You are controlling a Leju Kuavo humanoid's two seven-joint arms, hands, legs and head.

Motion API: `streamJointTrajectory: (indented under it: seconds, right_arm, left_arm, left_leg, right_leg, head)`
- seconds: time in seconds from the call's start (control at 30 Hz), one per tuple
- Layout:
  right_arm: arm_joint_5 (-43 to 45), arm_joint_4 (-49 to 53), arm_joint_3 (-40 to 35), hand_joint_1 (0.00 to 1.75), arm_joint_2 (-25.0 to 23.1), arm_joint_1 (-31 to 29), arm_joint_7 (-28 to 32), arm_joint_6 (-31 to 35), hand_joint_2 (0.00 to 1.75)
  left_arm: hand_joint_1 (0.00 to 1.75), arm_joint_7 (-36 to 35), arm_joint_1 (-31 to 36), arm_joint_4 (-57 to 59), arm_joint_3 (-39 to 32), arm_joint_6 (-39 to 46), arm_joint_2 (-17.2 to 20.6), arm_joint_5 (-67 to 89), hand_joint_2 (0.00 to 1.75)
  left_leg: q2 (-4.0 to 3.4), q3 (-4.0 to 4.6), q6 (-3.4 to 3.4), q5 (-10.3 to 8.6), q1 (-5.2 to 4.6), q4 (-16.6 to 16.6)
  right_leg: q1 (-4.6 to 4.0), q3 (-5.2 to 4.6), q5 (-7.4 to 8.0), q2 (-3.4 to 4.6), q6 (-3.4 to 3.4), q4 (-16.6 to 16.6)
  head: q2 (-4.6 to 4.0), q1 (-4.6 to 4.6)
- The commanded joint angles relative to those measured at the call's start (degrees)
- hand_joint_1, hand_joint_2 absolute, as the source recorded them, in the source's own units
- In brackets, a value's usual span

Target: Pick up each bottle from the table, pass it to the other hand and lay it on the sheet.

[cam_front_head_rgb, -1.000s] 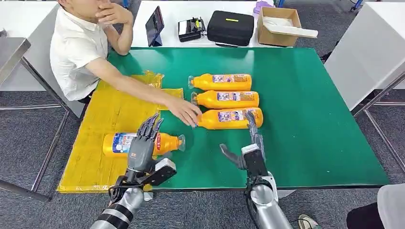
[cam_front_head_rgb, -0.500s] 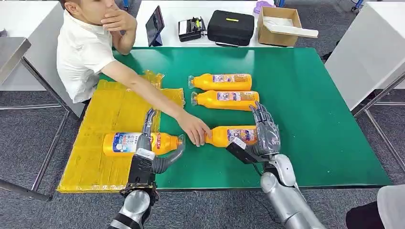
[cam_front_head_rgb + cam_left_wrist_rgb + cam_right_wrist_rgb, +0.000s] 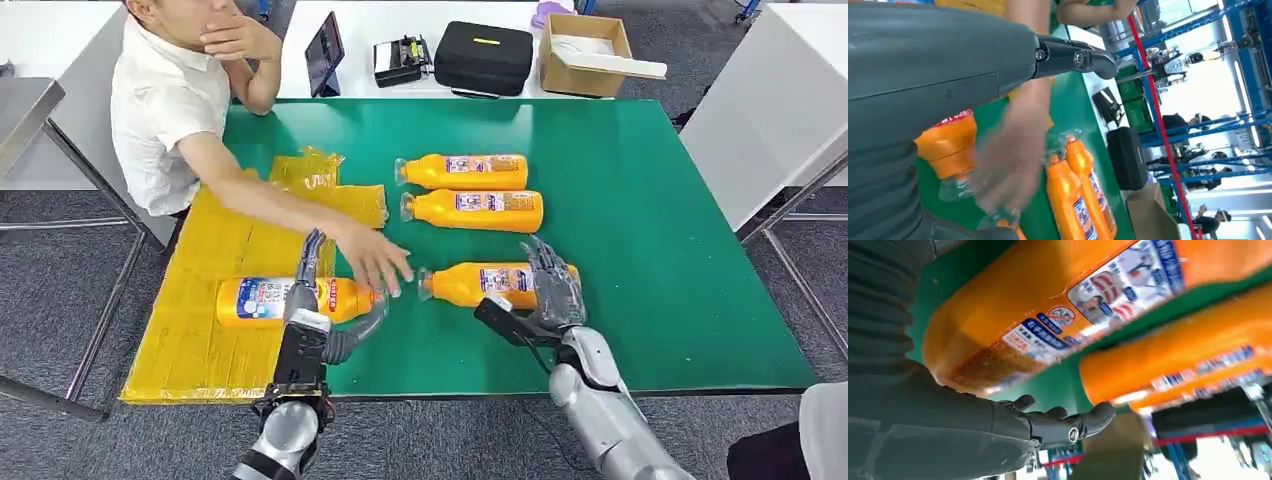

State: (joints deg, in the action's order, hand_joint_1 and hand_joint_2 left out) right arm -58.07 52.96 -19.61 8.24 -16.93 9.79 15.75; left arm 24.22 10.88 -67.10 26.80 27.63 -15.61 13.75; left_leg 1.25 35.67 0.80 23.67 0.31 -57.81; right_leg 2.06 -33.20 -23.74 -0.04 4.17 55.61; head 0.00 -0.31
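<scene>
Head view: the right hand (image 3: 552, 290) lies fingers-spread over the nearest orange bottle (image 3: 480, 284) on the green table (image 3: 660, 250), grip uncertain. The left hand (image 3: 318, 315) stands open, above the bottle on the yellow sheet (image 3: 190, 330).

Right wrist view: that bottle (image 3: 1058, 305) lies against the palm.

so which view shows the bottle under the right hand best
The head view: the whole bottle lies on the green table, the right hand over its base end. The right wrist view shows its label and base close up. The left wrist view shows just a cropped sliver.
</scene>
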Motion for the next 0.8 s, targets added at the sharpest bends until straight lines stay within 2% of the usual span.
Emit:
streamJointTrajectory:
  seconds: [0.03,0.1,0.2,0.33,0.47,0.8]
  right_arm:
    - [-0.03,-0.99,-4.13,0.0,4.98,0.36,-2.52,-5.94,1.75]
    - [-1.63,0.63,-4.8,0.0,6.89,0.43,-5.72,-7.76,1.75]
    - [-2.62,1.0,-5.14,0.0,8.14,0.08,-7.05,-9.26,1.75]
    - [-7.56,0.74,-5.75,0.0,9.42,-1.27,-11.97,-8.64,1.75]
    - [-9.82,0.57,-6.38,0.0,9.44,-2.48,-12.94,-9.23,1.75]
    - [-9.08,-1.45,-6.55,0.0,8.17,-4.38,-12.28,-10.58,1.75]
  left_arm:
    - [0.0,-1.3,0.44,1.29,2.64,-1.86,0.3,0.24,1.75]
    - [0.0,-1.6,0.05,0.88,2.97,-2.05,0.3,0.47,1.75]
    - [0.0,-1.72,-0.1,0.83,2.92,-2.09,0.34,0.53,1.75]
    - [0.0,-1.85,-0.63,0.28,2.74,-2.07,0.44,0.63,1.75]
    - [0.0,-2.17,-0.8,0.08,2.7,-2.19,0.5,0.95,1.75]
    - [0.0,-2.14,-0.49,0.65,2.85,-2.46,0.4,1.08,1.75]
  left_leg:
    - [0.0,-0.16,-0.02,0.08,0.04,-0.01]
    - [0.0,-0.13,-0.01,0.06,0.03,0.0]
    - [0.05,-0.16,-0.01,0.07,0.04,-0.02]
    - [-0.06,-0.2,-0.02,0.1,0.06,-0.05]
    - [-0.2,-0.21,-0.03,0.12,0.05,-0.04]
    - [-0.17,-0.18,0.0,0.07,0.02,-0.01]
  right_leg:
    - [-0.08,0.22,-0.09,-0.09,-0.21,-0.04]
    - [-0.06,0.16,-0.06,-0.07,-0.16,-0.04]
    - [-0.08,0.23,-0.07,-0.13,-0.2,-0.06]
    - [-0.1,0.25,-0.07,-0.06,-0.27,-0.05]
    - [-0.09,0.22,-0.04,0.09,-0.27,-0.03]
    - [-0.05,0.18,0.01,0.08,-0.13,-0.04]
  head:
    - [0.0,0.0]
    - [0.0,-0.02]
    - [0.0,0.0]
    - [0.0,0.0]
    - [0.0,-0.02]
    - [0.0,-0.02]
